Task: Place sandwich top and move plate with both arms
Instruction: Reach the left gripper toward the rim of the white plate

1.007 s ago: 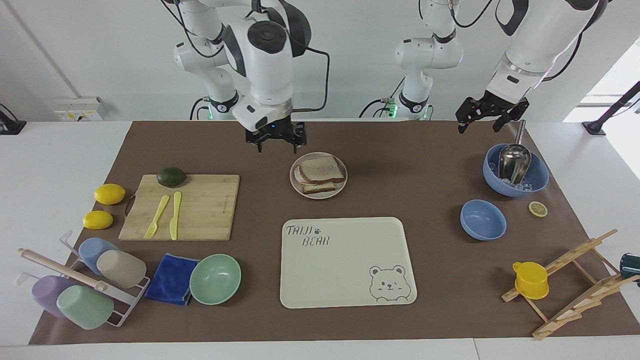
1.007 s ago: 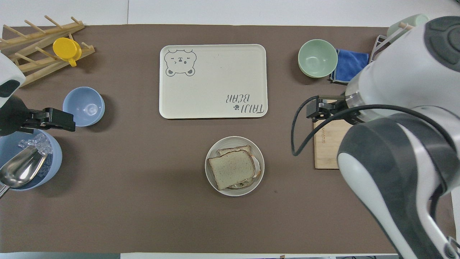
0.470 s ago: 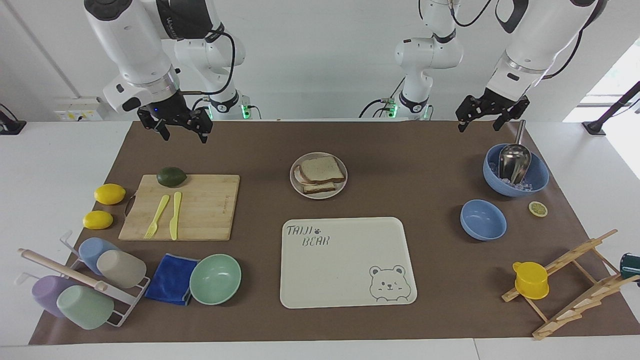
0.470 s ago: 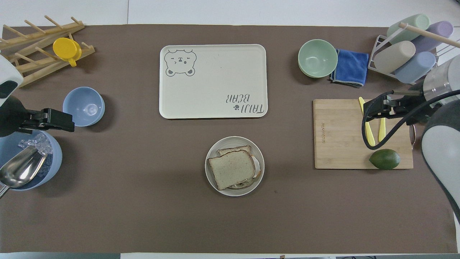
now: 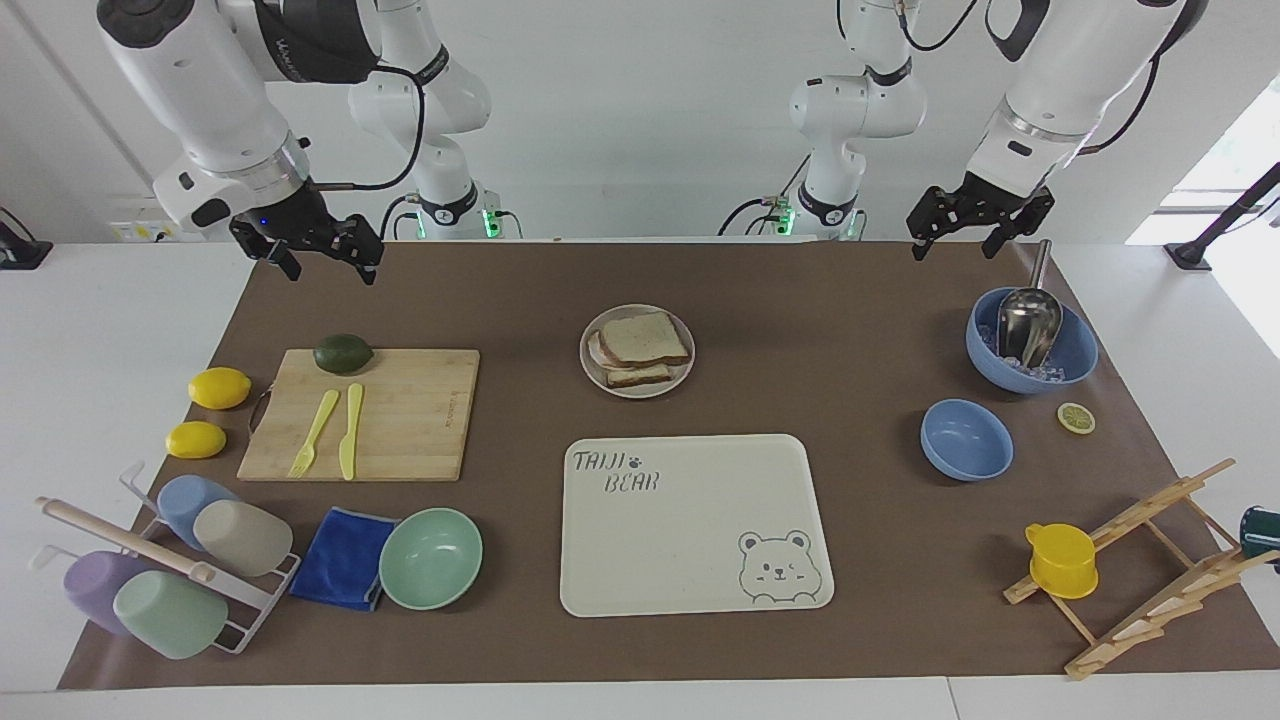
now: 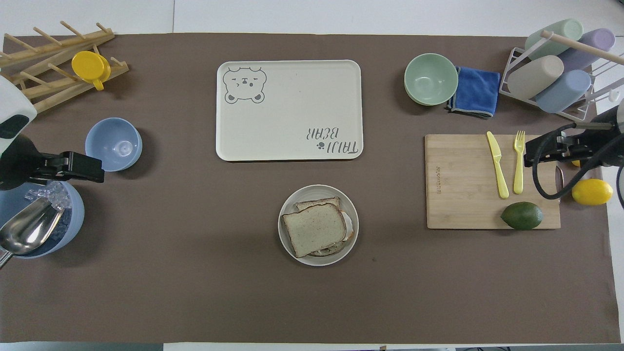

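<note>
On the plate (image 5: 637,350) lies the sandwich top (image 5: 645,338); both hands hang spread at table ends.

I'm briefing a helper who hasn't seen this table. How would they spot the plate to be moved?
Start at the big cream tray with the bear drawing, mid-table. Just nearer the robots than it sits the plate: small, round and cream-beige, with a raised rim. It alone holds stacked bread slices; the bowls are blue or mint-green.
</note>
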Controlling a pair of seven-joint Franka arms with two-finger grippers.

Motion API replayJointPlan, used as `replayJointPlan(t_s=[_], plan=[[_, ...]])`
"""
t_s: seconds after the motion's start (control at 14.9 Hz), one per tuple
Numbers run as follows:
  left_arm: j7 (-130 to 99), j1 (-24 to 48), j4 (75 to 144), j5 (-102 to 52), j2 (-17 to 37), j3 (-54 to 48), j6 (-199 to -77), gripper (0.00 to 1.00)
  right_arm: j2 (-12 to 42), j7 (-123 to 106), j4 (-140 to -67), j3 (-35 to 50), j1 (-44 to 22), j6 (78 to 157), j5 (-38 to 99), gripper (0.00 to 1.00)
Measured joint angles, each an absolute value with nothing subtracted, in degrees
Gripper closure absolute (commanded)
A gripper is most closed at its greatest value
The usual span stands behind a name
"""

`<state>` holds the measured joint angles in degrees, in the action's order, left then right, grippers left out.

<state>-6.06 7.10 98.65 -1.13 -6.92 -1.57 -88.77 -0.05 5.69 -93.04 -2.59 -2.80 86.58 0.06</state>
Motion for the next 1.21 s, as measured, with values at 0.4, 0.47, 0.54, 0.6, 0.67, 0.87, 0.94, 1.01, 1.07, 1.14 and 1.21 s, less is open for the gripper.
replayJointPlan(t_s=[0.4, 0.47, 0.54, 0.6, 0.67, 0.87, 0.94, 1.01, 1.07, 1.14, 1.21], plan=[[-6.3, 8.3, 107.1, -4.9, -9.7, -2.1, -96.3, 0.0, 0.0, 2.9, -93.0, -5.4, -4.4, 88.2, 0.1, 0.0], [-6.8, 9.1, 109.0, -6.3, -9.8, -2.2, -99.2, 0.0, 0.1, 1.9, -93.0, -5.4, -4.4, 88.3, 0.1, 0.0], [-7.7, 10.6, 111.0, -6.9, -9.7, -2.2, -102.2, 0.0, 0.1, 1.5, -93.0, -5.4, -4.4, 88.7, 0.0, 0.0], [-9.5, 12.8, 113.4, -7.2, -9.7, -2.3, -105.7, 0.0, 0.1, 1.3, -93.0, -5.5, -4.4, 88.9, 0.0, 0.0], [-11.7, 15.2, 115.8, -7.2, -9.5, -2.4, -109.2, 0.0, 0.1, 1.0, -93.0, -5.6, -4.4, 88.9, 0.0, 0.0], [-17.2, 22.0, 122.0, -7.3, -7.8, -2.7, -117.5, 0.0, 0.2, -1.4, -92.8, -5.7, -4.4, 88.9, -0.1, 0.0], [-18.5, 23.8, 123.0, -7.4, -6.5, -2.7, -119.2, 0.0, 0.3, -1.8, -92.8, -5.7, -4.4, 88.9, -0.1, 0.0], [-19.8, 25.4, 123.6, -7.5, -5.0, -2.7, -120.7, 0.0, 0.3, -2.0, -92.8, -5.8, -4.4, 88.9, -0.1, 0.0], [-20.7, 26.8, 124.0, -7.5, -3.4, -2.7, -122.4, 0.0, 0.3, -2.1, -92.8, -5.8, -4.4, 88.7, -0.1, 0.0], [-21.0, 27.9, 124.3, -7.5, -1.9, -2.7, -124.1, 0.0, 0.3, -2.1, -92.8, -5.8, -4.4, 88.2, -0.1, 0.0], [-21.2, 28.9, 124.7, -7.6, -0.7, -2.7, -125.6, 0.0, 0.3, -2.1, -92.8, -5.8, -4.4, 87.9, -0.1, 0.0]])
